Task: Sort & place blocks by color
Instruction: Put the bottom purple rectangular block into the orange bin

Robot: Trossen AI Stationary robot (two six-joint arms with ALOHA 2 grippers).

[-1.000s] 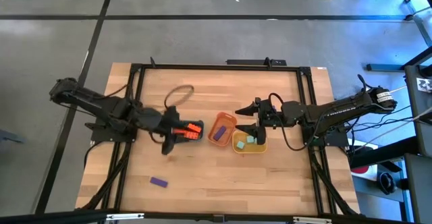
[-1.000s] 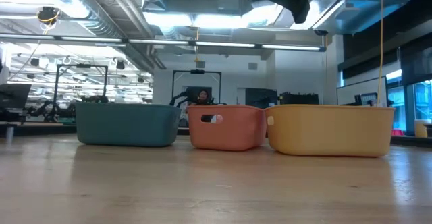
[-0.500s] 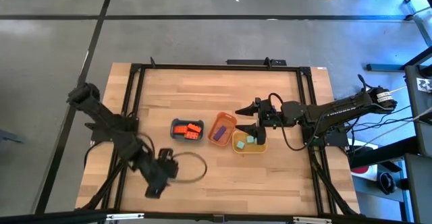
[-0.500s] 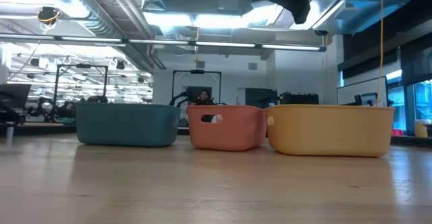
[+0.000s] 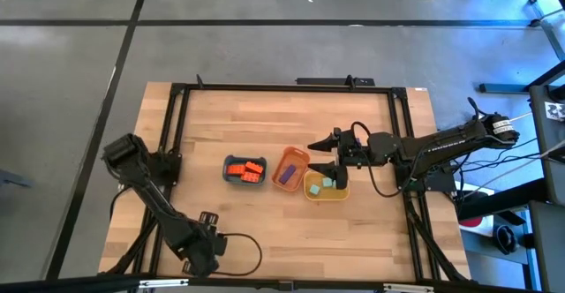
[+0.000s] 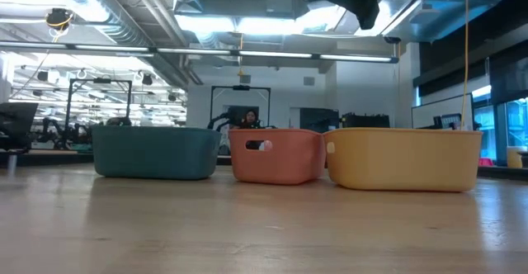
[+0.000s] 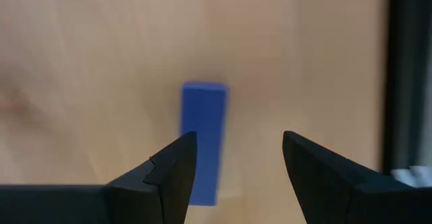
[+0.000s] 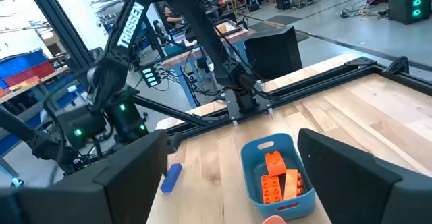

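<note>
Left gripper [image 7: 233, 158], shown after a sweep from above the blue tray [image 5: 244, 170] to the table's near left corner. It now hangs over the one loose block [image 7: 203, 140], a purple brick lying flat on the wood. The fingers [image 7: 172, 166] are part open and empty; the brick lies just ahead of them, nearer one finger than the other and not yet centred in the gap. The move is judged to mark the start of a new pick: the brick has been reached but not grasped, and a small sideways correction before the descent appears to be needed.

Right gripper [image 5: 328, 154], unmoved over the last second, is held above the orange tray [image 5: 291, 166] and yellow tray [image 5: 324, 186], its fingers wide apart and empty.

Containers: the three trays stand in a row, well away from the left gripper and directly below and beside the right one. The blue tray holds several orange-red bricks [image 8: 278, 179]. The orange tray holds a purple piece [image 5: 285, 176], so it is judged the destination for the loose brick. The yellow tray holds mint-green pieces [image 5: 327, 184]. In the low view only the tray walls are seen; the contents are hidden.
</note>
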